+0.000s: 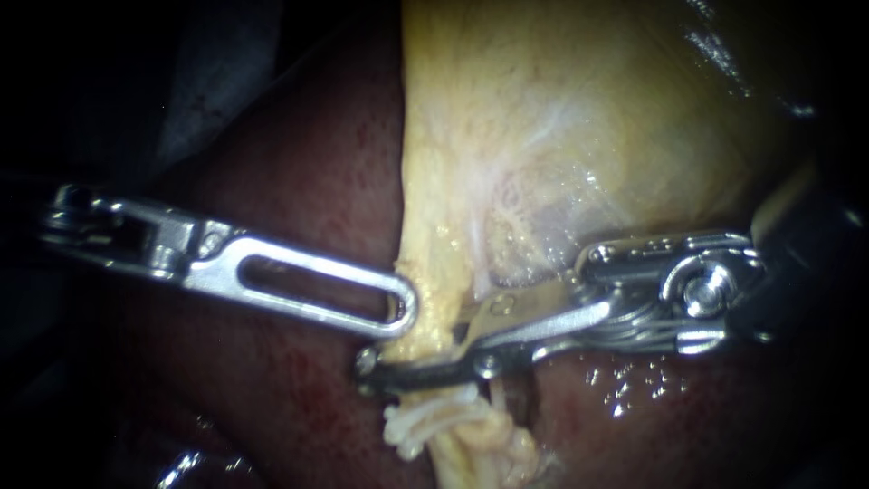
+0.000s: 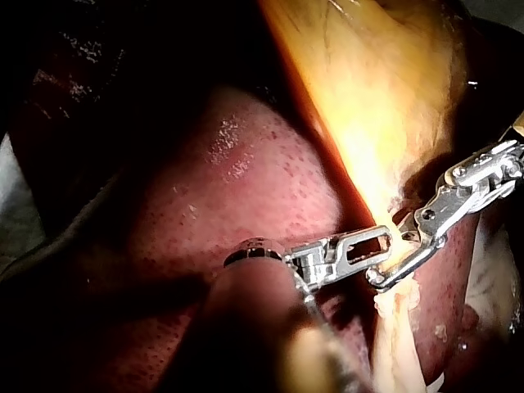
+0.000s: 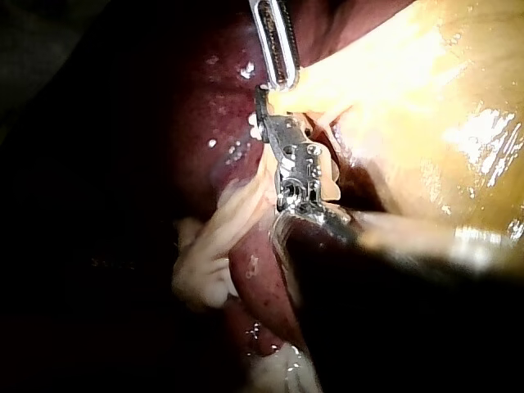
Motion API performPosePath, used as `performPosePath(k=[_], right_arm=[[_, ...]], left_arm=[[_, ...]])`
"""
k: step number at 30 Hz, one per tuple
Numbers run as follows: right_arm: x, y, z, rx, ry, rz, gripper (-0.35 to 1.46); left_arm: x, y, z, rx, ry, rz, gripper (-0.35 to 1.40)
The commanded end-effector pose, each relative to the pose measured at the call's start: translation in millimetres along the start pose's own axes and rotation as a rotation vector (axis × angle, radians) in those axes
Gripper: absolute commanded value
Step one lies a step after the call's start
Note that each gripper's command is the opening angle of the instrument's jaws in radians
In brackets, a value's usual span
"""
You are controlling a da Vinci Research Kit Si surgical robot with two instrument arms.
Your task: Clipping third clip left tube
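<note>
Two tools meet at the tube under the gallbladder

The right tool (image 1: 416, 364) reaches across from the right, its long jaws drawn nearly together and clamped across the tube (image 1: 425, 331), which runs down from the yellow gallbladder (image 1: 561, 118) and carries pale clips (image 1: 425, 421) just below the jaws. The left tool (image 1: 405, 303) comes in over the dark red liver (image 1: 299, 181), its slotted jaws closed on the gallbladder's narrow lower edge, just above the right tool's tip.
</note>
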Motion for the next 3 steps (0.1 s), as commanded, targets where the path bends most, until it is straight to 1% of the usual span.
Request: performPosePath(k=[1, 3], right_arm=[[0.0, 0.0, 0.0, 0.0, 0.0, -0.001, -0.3], [0.0, 0.0, 0.0, 0.0, 0.0, 0.0, -0.3]], left_arm=[[0.0, 0.0, 0.0, 0.0, 0.0, 0.0, -0.35], [0.0, 0.0, 0.0, 0.0, 0.0, 0.0, -0.35]])
